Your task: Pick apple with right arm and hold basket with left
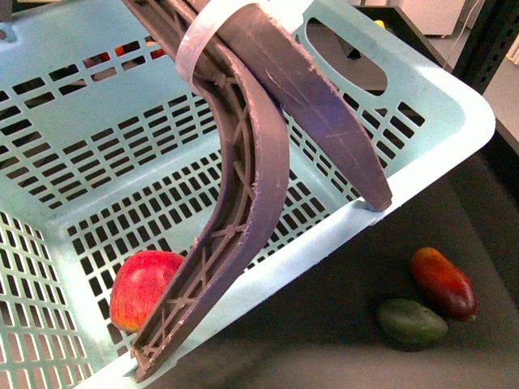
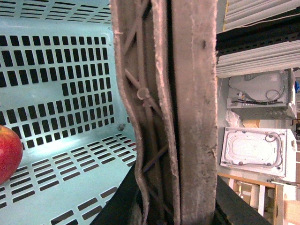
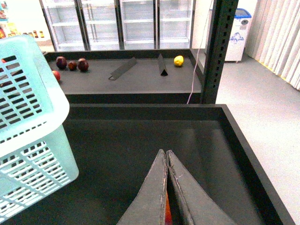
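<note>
Basically: left fingers (image 1: 243, 203) clamped on the basket (image 1: 462, 113) rim, right fingers (image 3: 150, 201) together outside basket, so hold steady or the apple (image 1: 142, 288) rolls out.

Left gripper (image 1: 261, 284) clamps the basket (image 1: 454, 138) rim; right gripper (image 3: 167, 155) is closed.

There is one basket (image 1: 454, 121), with one apple (image 1: 142, 288) inside it. Two other fruits lie on the worktop (image 1: 316, 344): one red-orange elongated fruit (image 1: 443, 283) and one dark green oval fruit (image 1: 410, 322).

Glass-door fridges (image 3: 140, 21), grey floor (image 3: 265, 101), black shelf (image 3: 140, 78)
</note>
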You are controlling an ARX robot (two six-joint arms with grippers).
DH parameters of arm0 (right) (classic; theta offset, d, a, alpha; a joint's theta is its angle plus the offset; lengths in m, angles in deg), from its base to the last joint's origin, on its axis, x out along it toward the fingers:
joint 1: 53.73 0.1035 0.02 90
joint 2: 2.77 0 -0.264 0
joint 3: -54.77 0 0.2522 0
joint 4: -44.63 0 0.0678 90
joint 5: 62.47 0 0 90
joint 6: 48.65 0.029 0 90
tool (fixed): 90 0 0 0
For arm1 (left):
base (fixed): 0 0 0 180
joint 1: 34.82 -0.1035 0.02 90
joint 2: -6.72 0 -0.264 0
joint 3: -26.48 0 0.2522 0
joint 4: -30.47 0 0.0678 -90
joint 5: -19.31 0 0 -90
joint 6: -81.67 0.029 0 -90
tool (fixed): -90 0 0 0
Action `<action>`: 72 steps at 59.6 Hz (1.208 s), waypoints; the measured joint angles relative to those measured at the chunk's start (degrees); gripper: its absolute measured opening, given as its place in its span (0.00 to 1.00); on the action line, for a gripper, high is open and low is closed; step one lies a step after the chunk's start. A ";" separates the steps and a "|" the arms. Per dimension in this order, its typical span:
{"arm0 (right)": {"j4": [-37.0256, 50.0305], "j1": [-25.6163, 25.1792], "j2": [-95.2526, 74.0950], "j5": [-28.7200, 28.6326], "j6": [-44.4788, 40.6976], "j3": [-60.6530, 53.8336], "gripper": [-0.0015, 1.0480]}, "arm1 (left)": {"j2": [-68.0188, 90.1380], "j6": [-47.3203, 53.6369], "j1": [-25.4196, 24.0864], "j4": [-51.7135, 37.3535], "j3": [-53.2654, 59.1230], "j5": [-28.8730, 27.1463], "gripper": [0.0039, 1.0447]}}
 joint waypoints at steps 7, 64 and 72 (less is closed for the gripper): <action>-0.02 0.00 0.11 0.00 -0.02 0.00 0.02 | 0.00 0.02 -0.02 0.00 0.00 -0.11 0.18; -0.02 0.00 0.13 -0.04 -0.02 0.00 0.92 | 0.02 -5.38 2.16 1.05 0.00 -17.38 0.18; -0.02 0.00 0.15 0.02 0.00 0.02 0.92 | 0.02 -9.38 -1.14 3.34 -0.35 -21.29 0.18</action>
